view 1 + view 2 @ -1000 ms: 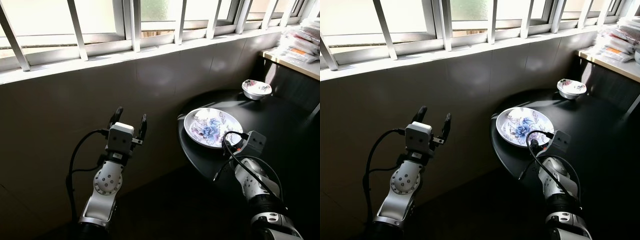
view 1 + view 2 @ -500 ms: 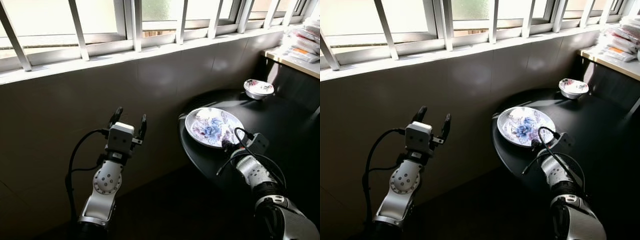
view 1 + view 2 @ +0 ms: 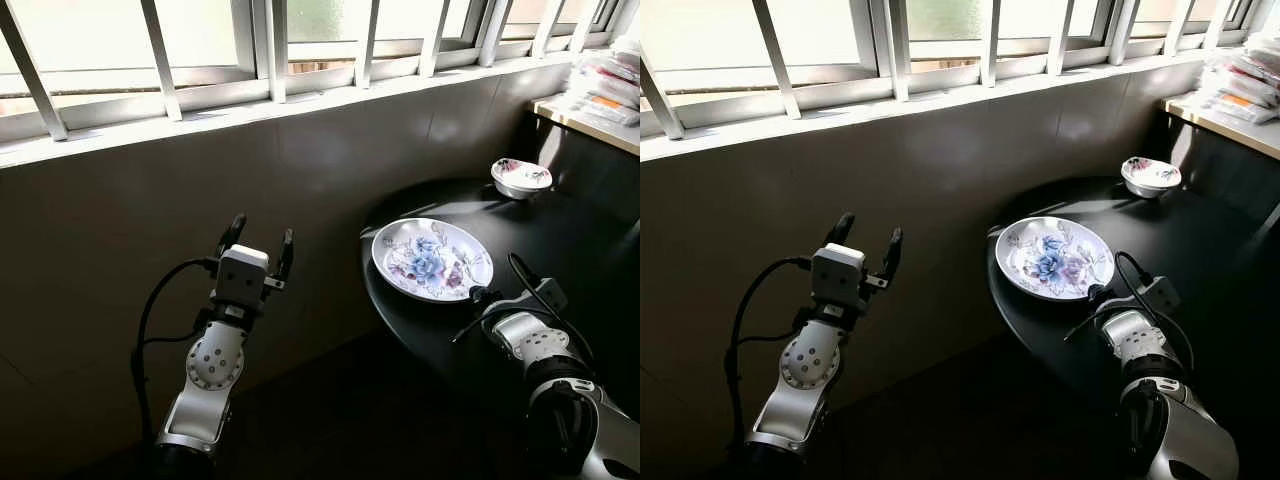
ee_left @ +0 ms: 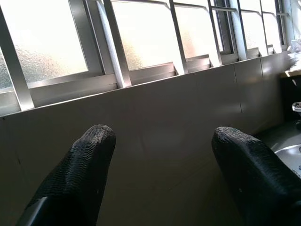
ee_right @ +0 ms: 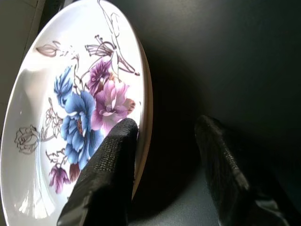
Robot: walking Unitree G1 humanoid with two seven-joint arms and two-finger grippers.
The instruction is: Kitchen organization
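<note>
The floral plate [image 3: 432, 259] is lying right of centre in the frame, on the near-left part of the round black table [image 3: 560, 240]. The right gripper [image 5: 164, 141] is straddling its near rim, fingers spread, one over the plate and one on the table. A small bowl [image 3: 521, 177] is sitting further back, upper right. The left gripper [image 3: 258, 244] is pointing up at the tiled wall [image 3: 150, 220] under the window [image 3: 200, 40], jaws released.

Flat white floral plate [image 3: 432, 259] and small bowl [image 3: 521, 177] on black table [image 3: 560, 240].
</note>
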